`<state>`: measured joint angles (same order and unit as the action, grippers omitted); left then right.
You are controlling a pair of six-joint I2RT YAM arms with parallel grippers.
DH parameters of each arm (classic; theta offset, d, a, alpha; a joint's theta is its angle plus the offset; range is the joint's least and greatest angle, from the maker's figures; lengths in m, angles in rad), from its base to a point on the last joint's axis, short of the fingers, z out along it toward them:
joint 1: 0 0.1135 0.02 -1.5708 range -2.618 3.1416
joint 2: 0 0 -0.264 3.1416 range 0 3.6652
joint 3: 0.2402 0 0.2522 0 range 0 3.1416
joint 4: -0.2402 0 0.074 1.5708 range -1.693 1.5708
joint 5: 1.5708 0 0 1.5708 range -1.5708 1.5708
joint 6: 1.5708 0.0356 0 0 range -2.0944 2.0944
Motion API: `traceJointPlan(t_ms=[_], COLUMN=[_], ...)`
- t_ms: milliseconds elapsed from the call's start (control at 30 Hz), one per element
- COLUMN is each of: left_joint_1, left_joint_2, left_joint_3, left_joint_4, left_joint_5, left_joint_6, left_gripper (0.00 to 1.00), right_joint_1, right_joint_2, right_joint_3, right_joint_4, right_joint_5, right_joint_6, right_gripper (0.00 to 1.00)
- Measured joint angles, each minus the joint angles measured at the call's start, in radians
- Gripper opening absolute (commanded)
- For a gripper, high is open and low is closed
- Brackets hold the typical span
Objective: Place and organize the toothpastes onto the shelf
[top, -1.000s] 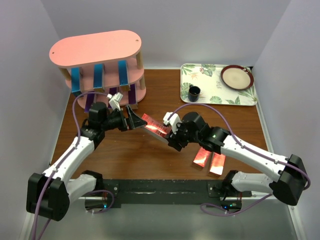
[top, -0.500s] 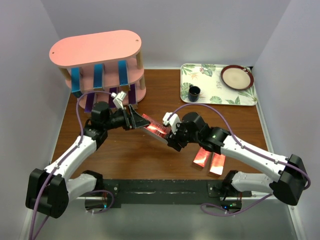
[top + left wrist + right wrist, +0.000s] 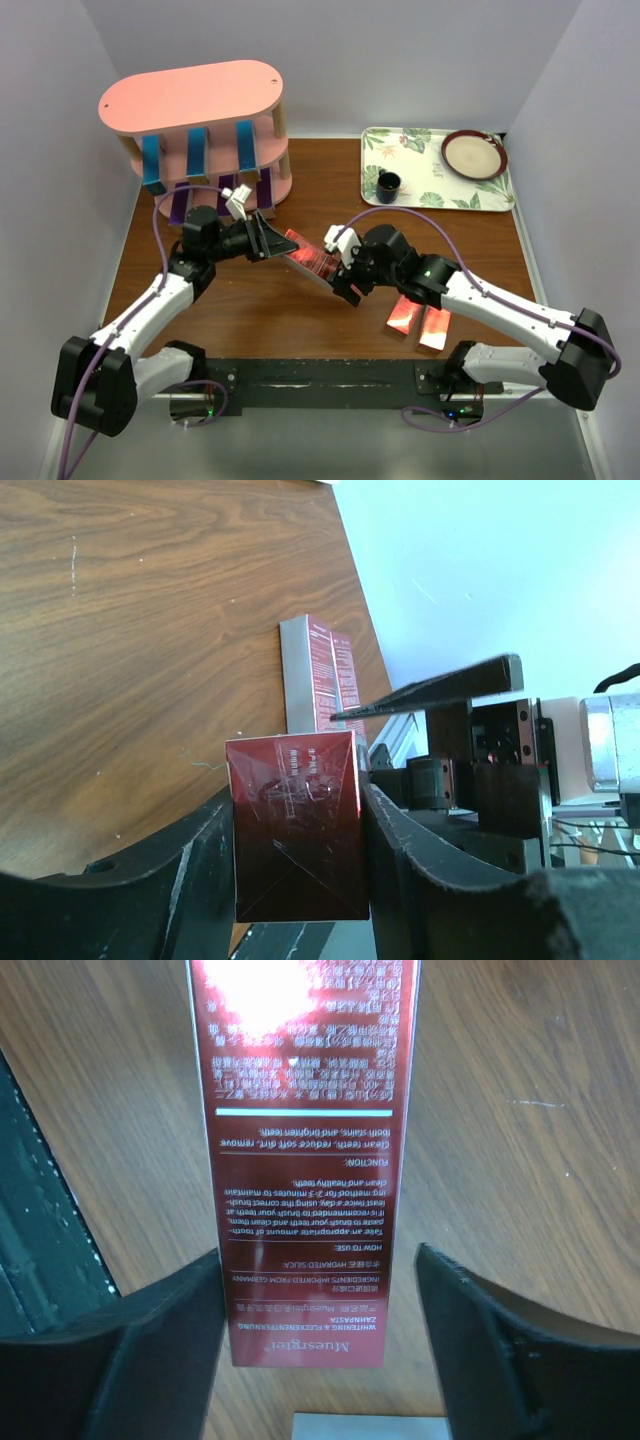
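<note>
Red carton (image 3: 310, 258) clamped by left gripper (image 3: 278, 240); right gripper (image 3: 341, 281) fingers parted around it. Shelf (image 3: 190, 95) at table (image 3: 280, 320) far-left corner, tray (image 3: 425, 165) far-right.

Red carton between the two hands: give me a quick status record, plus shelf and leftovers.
red carton: spans both hands
left hand: shut on the carton's end
right hand: open, gap at one finger
shelf: blue cartons on middle tier, purple cartons on bottom tier
loose red cartons: two, lying on the table by the right arm
</note>
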<state>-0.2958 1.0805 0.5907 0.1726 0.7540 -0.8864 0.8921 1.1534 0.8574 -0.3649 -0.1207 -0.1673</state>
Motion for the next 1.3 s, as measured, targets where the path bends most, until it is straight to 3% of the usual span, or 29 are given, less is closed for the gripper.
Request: traceJointPlan(t_ms=[133,500,800,1300], left_joint_1=[0.0,0.014,0.022,0.025], left_joint_2=[-0.019,-0.177,-0.283,-0.265], left_joint_3=[0.0,0.06,0.196,0.309], left_joint_4=[-0.002,-0.06,-0.084,0.221], left_joint_5=[-0.005,-0.16,-0.45,-0.93], left_joint_6=[0.002,0.037,0.058,0.0], left_gripper=[0.0,0.0,0.0,0.0], right_joint_1=[0.005,0.005,0.005,0.005], right_joint_2=[-0.001,-0.172,-0.391,-0.378], right_joint_3=[0.0,-0.076,-0.191,-0.206], right_joint_4=[0.018,0.104,0.205,0.215], right_joint_5=[0.041,0.248,0.43,0.497], right_joint_6=[0.005,0.066,0.117,0.142], right_gripper=[0.99,0.99,0.99,0.99])
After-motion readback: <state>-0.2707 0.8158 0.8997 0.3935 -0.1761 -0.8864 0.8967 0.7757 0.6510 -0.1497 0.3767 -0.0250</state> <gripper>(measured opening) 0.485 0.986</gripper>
